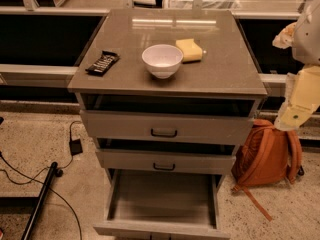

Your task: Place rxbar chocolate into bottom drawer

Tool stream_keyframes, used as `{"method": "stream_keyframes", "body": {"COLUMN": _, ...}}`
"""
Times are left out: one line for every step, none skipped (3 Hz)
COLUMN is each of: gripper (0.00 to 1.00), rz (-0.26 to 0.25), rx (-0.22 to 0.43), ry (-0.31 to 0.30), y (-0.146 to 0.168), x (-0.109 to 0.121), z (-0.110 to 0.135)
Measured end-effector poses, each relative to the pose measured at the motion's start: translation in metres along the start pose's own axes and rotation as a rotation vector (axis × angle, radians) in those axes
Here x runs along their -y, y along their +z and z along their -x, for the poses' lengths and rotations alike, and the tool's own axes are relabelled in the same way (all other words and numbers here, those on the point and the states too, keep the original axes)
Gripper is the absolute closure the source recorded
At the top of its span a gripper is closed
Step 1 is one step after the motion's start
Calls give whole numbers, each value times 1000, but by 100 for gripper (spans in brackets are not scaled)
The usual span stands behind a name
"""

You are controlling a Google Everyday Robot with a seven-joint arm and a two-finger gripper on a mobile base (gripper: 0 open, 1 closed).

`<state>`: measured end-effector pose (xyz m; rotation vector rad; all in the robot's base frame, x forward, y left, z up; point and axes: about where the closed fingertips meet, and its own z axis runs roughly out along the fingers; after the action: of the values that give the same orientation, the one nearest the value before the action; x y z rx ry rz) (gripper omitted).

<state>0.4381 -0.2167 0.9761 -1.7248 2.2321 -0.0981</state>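
Three grey-brown drawers sit under the glossy grey-brown bench point(225, 69). The lowest, the wide bottom drawer point(160, 194) with a plain grey interior, stands pulled well out with nothing in it. The small flat rxbar chocolate point(102, 62), in a black wrapper with pale lettering, lies at a slant near the bench's front left corner, apart from the round white bowl point(162, 60) at the middle. A yellow sponge-like block point(189, 49) rests just behind and to the right of the bowl. The robot's pale cream gripper point(294, 115) hangs at the right edge of the view, off the bench's right side and above an orange fabric backpack point(267, 154) on the floor. It is well apart from the bar, and its jaws are wide open.

The step in hand looks to be the reach for the yellow block. To do it well, the arm should keep clear of the bowl, descend on the block from overhead, and turn so the jaws close across the block's narrow width. The block is low, so the descent must end very near the surface. A sideways nudge could push it into the nearby bowl. The carry should then swing forward of the two upper drawers point(164, 126) and release low over the open tray.
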Motion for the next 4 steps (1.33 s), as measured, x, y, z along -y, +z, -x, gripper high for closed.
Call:
{"method": "stream_keyframes", "body": {"gripper": 0, "rz": 1, "rx": 3, "ry": -3, "y": 4, "x": 4, "z": 4}}
{"method": "stream_keyframes", "body": {"gripper": 0, "rz": 15, "rx": 36, "ry": -38, "y": 43, "x": 48, "z": 40}}
{"method": "stream_keyframes", "body": {"gripper": 0, "rz": 26, "rx": 52, "ry": -84, "y": 91, "x": 104, "z": 82}}
{"method": "stream_keyframes", "body": {"gripper": 0, "rz": 52, "rx": 87, "ry": -154, "y": 158, "x": 162, "z": 150}}
